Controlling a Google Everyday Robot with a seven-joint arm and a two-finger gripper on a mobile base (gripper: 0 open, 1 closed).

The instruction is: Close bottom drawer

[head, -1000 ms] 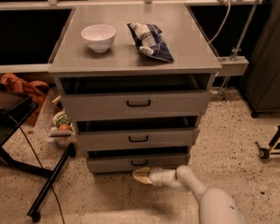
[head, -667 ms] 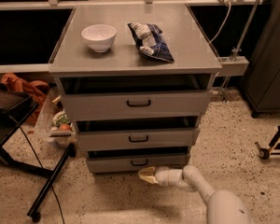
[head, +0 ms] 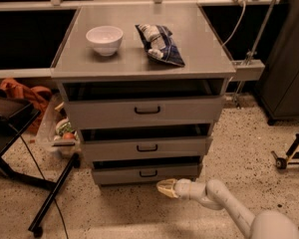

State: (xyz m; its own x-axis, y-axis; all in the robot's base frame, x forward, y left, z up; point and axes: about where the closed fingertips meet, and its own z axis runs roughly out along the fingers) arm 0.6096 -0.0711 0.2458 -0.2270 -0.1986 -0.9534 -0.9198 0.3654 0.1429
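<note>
Since jutting slightly out below the front edge of the counter [head: 204, 54], calls for a shove on the bottom drawer [head: 119, 175]. Poised low just before its panel with the gripper [head: 166, 188] pinched narrow, empty, probably as a blunt pusher.

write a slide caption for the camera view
Gripper held low, just in front of the bottom drawer, which stands slightly open.

Gripper [head: 165, 187] near bottom drawer [head: 144, 174]; arm [head: 229, 209] cut off.
</note>
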